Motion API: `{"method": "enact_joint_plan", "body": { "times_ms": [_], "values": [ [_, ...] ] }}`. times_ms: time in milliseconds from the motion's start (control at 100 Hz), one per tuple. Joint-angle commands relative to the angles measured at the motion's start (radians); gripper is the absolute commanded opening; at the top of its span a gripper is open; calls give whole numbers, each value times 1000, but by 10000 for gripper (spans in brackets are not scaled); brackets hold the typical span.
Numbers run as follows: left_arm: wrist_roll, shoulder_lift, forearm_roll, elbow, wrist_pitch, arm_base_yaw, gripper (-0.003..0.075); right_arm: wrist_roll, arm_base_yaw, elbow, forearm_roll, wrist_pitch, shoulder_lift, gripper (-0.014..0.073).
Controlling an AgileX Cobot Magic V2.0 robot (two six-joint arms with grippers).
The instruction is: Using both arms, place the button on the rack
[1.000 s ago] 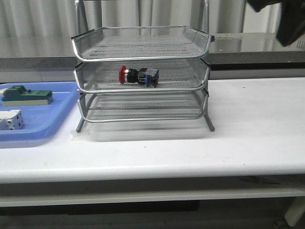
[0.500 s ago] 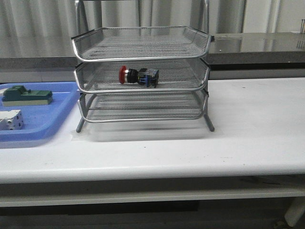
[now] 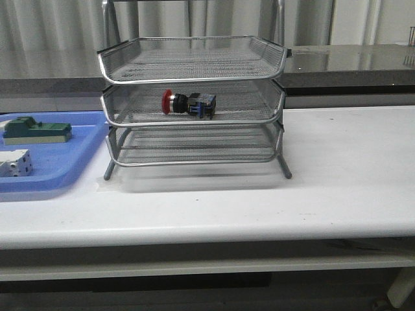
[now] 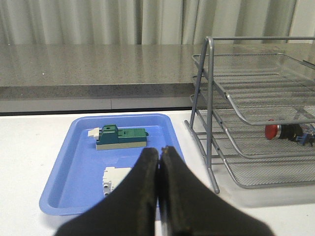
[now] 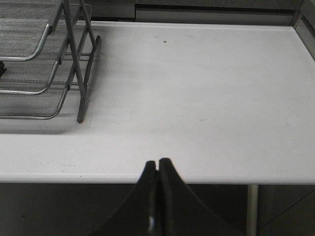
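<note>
The button (image 3: 188,103), red cap with a black and blue body, lies on its side on the middle tier of the silver wire rack (image 3: 192,65). It also shows in the left wrist view (image 4: 288,132) inside the rack (image 4: 256,88). My left gripper (image 4: 159,150) is shut and empty, held high above the table. My right gripper (image 5: 157,161) is shut and empty, held high above the table, away from the rack (image 5: 34,59). Neither arm shows in the front view.
A flat blue tray (image 3: 71,162) lies left of the rack, holding a green block (image 3: 35,129) and a white block (image 3: 14,162). In the left wrist view the tray (image 4: 74,172) holds the green block (image 4: 120,136) and white block (image 4: 114,177). White table (image 3: 350,168) spreads right.
A dark arm part at the front view's top right earlier has left the view. The button and rack have not moved.
</note>
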Motion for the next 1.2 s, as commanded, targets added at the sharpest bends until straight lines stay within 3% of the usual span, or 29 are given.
{"method": "enact_joint_plan", "body": {
  "times_ms": [0,460,750,1040,1190],
  "values": [
    [-7,7,-16,-27,-76,4,-20,-2,-7,-22,-17,-59,0,-57],
    [-7,7,-16,-27,-76,4,-20,-2,-7,-22,-16,-62,1,-57],
    [-7,7,-16,-27,-76,4,-20,-15,-7,36,-8,-212,-26,-57],
    [-7,7,-16,-27,-76,4,-20,-308,-110,215,271,-419,-181,-57],
    [-7,7,-16,-27,-76,4,-20,-362,-199,323,366,-524,-250,-57]
  ]
}}
